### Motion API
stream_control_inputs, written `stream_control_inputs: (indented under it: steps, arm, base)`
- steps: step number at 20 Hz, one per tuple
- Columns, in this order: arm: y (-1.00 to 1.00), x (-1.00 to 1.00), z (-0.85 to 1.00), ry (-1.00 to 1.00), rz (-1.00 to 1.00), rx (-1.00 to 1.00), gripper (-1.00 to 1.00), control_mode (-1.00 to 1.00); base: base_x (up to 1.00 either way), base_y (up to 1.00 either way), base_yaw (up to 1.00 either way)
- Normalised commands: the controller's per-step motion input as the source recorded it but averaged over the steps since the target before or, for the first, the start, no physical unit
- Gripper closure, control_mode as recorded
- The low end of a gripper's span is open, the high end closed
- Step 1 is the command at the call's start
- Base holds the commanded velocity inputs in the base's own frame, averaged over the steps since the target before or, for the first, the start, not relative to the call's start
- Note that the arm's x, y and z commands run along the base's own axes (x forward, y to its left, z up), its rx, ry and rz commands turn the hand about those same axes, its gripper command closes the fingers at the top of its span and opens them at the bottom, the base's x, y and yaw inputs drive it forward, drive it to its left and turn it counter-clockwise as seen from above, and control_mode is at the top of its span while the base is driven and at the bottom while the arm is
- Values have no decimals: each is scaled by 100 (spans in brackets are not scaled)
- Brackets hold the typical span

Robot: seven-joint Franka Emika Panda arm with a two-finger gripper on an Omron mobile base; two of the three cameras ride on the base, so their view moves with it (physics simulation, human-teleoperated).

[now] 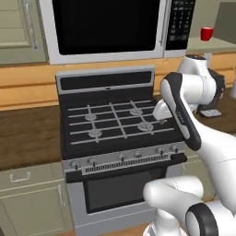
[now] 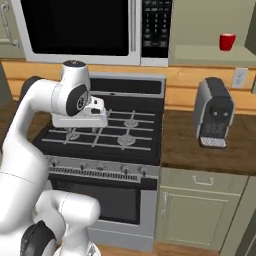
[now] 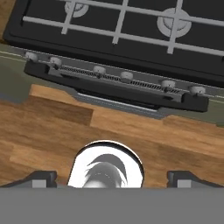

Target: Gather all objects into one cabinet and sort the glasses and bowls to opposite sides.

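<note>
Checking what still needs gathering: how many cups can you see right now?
1: a red cup stands on the open shelf up right of the microwave, above the coffee machine. Others may be out of view.

1. The cup (image 2: 227, 42) on the open cabinet shelf (image 2: 210, 54) is plain bright red; the shelf is pale olive-beige.
2. The stove (image 1: 117, 133) is black with grey grates and silver knobs.
3. The microwave (image 1: 106, 27) has a silver frame and black door.
4. The coffee machine (image 2: 214, 114) is grey and black.
5. The counter (image 2: 200, 145) is dark brown wood grain.
</note>
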Motion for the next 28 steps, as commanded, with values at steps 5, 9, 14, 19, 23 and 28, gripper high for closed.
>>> stream_control_inputs:
  steps: [5, 9, 14, 19, 23, 28]
  arm:
    - [0, 0, 0, 0, 0, 0, -100, 100]
    - [0, 0, 0, 0, 0, 0, -100, 100]
    - [0, 0, 0, 0, 0, 0, -100, 100]
    - [0, 0, 0, 0, 0, 0, -100, 100]
    - [0, 0, 0, 0, 0, 0, -100, 100]
    - [0, 0, 0, 0, 0, 0, -100, 100]
  base:
    - [16, -100, 31]
    - [-9, -75, 13]
    - [0, -7, -1]
    - [11, -57, -59]
    - [3, -20, -42]
    - [3, 14, -3]
